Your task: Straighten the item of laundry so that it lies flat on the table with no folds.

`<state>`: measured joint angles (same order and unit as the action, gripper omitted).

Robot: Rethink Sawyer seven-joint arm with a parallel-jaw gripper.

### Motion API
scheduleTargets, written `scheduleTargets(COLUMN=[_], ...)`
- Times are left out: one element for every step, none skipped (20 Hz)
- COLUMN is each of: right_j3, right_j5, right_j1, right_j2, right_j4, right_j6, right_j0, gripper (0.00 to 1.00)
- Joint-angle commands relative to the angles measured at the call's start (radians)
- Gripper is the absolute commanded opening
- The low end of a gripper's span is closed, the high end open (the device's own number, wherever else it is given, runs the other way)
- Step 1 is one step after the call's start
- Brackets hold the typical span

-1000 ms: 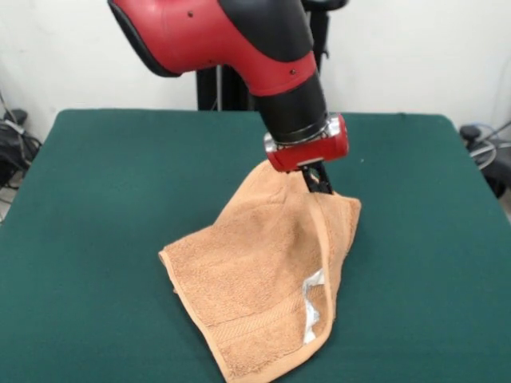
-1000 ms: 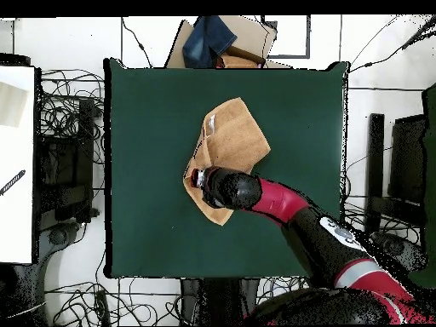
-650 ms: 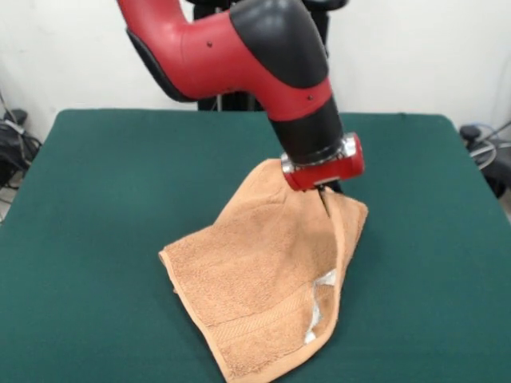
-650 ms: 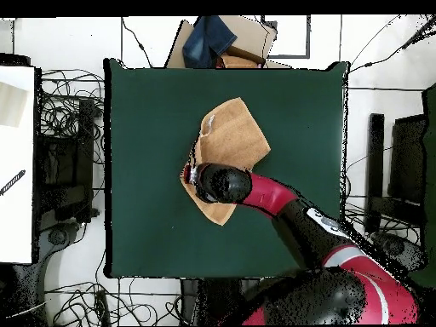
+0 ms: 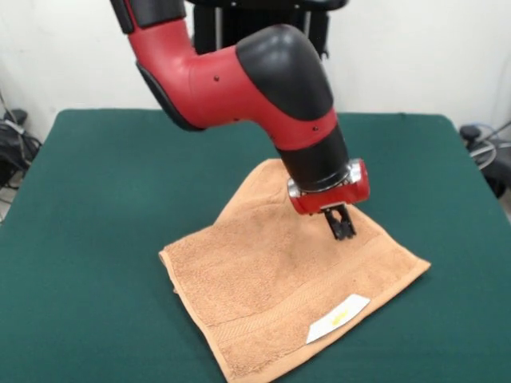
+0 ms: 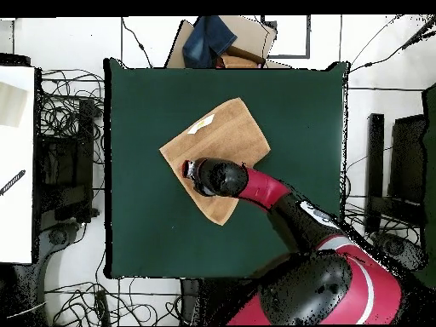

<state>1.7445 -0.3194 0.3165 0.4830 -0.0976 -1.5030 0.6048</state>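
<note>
Since a moment ago, the folded-over flap has dropped open, and the claw [image 5: 343, 230] no longer pinches it. Its fingers are close together, holding nothing, just above the orange-tan towel [image 5: 279, 279]. That towel lies flat, white label [image 5: 338, 318] up, mid green table [image 5: 96, 207].

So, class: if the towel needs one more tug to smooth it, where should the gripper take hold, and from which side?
Grip the towel at a free corner, such as the one beside the white label, coming down from above. It lies almost flat on the table, so only the edges and corners offer cloth to pinch.
</note>
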Motion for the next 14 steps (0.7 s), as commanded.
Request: scheduleTargets(right_j3=[-0.05,-0.044,-0.038,-0.016,0.0,0.017,0.035,0.055,0.072,0.088,0.088,0.088,0.101,0.114], right_j5=[-0.025,-0.024,-0.023,-0.006,0.005,0.027,0.049,0.054,0.075,0.071,0.037,-0.015,-0.01,-0.005], right_j1=[0.03,0.037,0.049,0.067,0.082,0.098,0.114,0.14,0.162,0.198,0.226,0.241,0.241,0.241], right_j2=[-0.02,-0.02,-0.028,-0.031,-0.037,-0.048,-0.058,-0.068,-0.081,-0.109,-0.153,-0.17,-0.151,-0.132], right_j4=[0.053,0.056,0.06,0.064,0.069,0.07,0.072,0.077,0.077,0.078,0.083,0.089,0.091,0.094], right_j6=[-0.182,-0.188,-0.198,-0.216,-0.232,-0.249,-0.267,-0.283,-0.298,-0.313,-0.324,-0.316,-0.3,-0.284], right_j0=[-0.053,-0.056,-0.066,-0.071,-0.079,-0.088,-0.096,-0.104,-0.115,-0.138,-0.17,-0.184,-0.166,-0.148], gripper=[0.0,0.0,0.0,0.0,0.0,0.0,0.0,0.0,0.0,0.0,0.0,0.0,0.0,0.0])
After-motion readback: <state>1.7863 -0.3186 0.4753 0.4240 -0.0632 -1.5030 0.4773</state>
